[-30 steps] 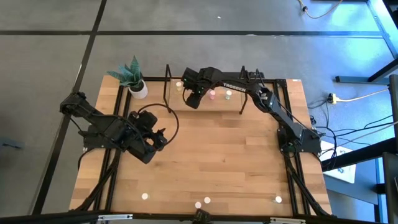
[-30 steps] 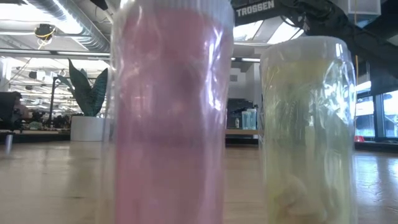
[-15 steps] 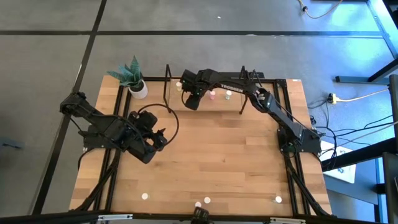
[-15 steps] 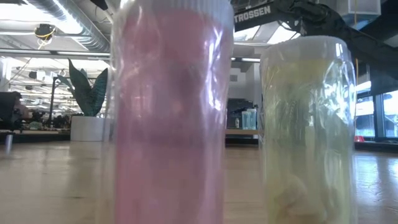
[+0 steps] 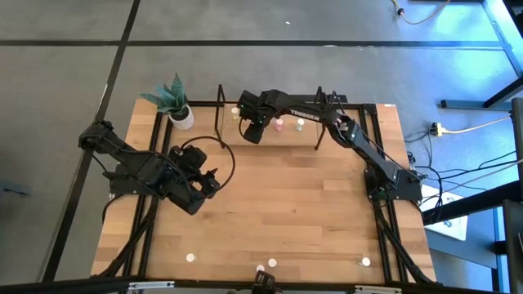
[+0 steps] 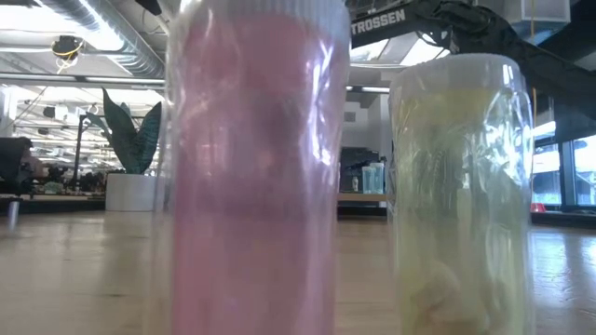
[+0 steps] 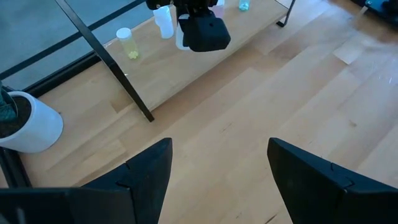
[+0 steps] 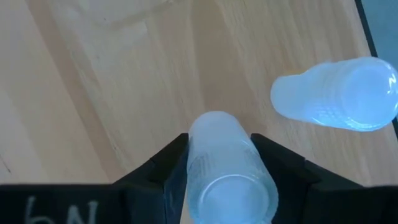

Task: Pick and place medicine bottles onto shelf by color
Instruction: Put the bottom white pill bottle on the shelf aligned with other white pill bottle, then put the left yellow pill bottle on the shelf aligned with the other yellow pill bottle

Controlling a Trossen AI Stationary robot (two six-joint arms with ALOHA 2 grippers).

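The white bottle point(image 8: 225, 168) stands between the fingers of the right gripper point(image 8: 217, 158), over the far left part of the shelf point(image 5: 327, 131), with a second white bottle point(image 8: 339, 93) just beside it. The fingers flank the bottle closely; whether they are pinching it or have just slackened I cannot tell.

To finish the step well, the bottle's base should sit flat on the board before the fingers part. They should open only enough to clear its sides, and the arm should rise straight up so as not to brush the neighbouring white bottle. A yellowish bottle point(image 7: 127, 42) stands further left on the shelf, and a pink bottle point(image 5: 279, 124) and a greenish bottle point(image 5: 300, 123) stand to the right, so the colours look grouped along the board.

The left gripper point(image 7: 214, 168) waits over the middle left of the table point(image 5: 294, 196), its fingers spread and empty. Several more bottles stand along the near edge, among them a pink one point(image 6: 256, 167) and a yellowish one point(image 6: 461, 195) right at the low camera. A potted plant point(image 5: 176, 102) stands at the far left corner. Beyond the table lies a grey floor with cables at the right.
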